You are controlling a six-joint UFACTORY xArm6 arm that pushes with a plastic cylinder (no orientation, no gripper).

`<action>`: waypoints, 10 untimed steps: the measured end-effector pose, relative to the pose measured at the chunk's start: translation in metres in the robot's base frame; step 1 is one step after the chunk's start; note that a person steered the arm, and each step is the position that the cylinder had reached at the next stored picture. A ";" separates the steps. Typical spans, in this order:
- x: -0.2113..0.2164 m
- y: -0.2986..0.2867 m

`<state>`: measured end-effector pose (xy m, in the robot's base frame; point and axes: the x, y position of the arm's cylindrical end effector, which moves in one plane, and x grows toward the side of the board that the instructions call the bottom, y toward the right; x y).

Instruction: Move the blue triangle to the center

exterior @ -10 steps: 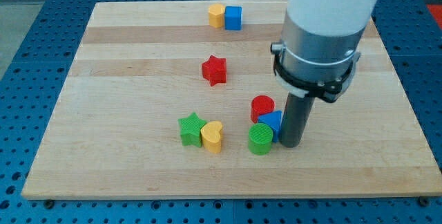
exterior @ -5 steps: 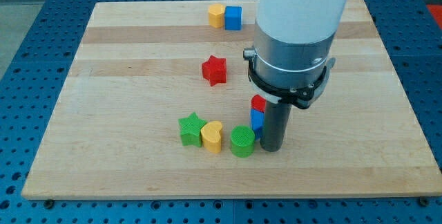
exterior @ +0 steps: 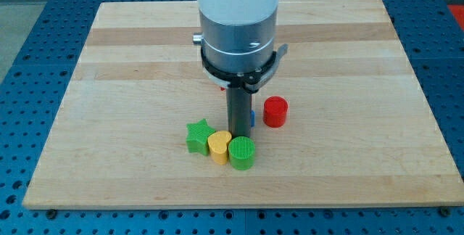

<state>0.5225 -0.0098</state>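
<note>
My tip [exterior: 238, 136] stands low on the wooden board [exterior: 348, 148], just above the green cylinder [exterior: 242, 153] and the yellow heart [exterior: 219, 147]. The blue triangle [exterior: 251, 118] is almost wholly hidden behind the rod; only a thin blue sliver shows at the rod's right edge. The red cylinder [exterior: 275, 112] stands to the right of that sliver. The green star [exterior: 199, 135] sits left of the yellow heart.
The arm's wide white and grey body [exterior: 238, 25] covers the board's top middle. A scrap of red shows at the collar's left edge [exterior: 220, 84]. The other yellow and blue blocks seen earlier are hidden behind the arm.
My tip has slid to the view's left, pushing the blue triangle along. The green cylinder moved left up against the yellow heart. The red cylinder now stands apart on the right.
</note>
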 end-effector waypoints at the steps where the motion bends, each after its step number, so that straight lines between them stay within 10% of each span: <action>1: -0.009 -0.010; 10: -0.085 0.038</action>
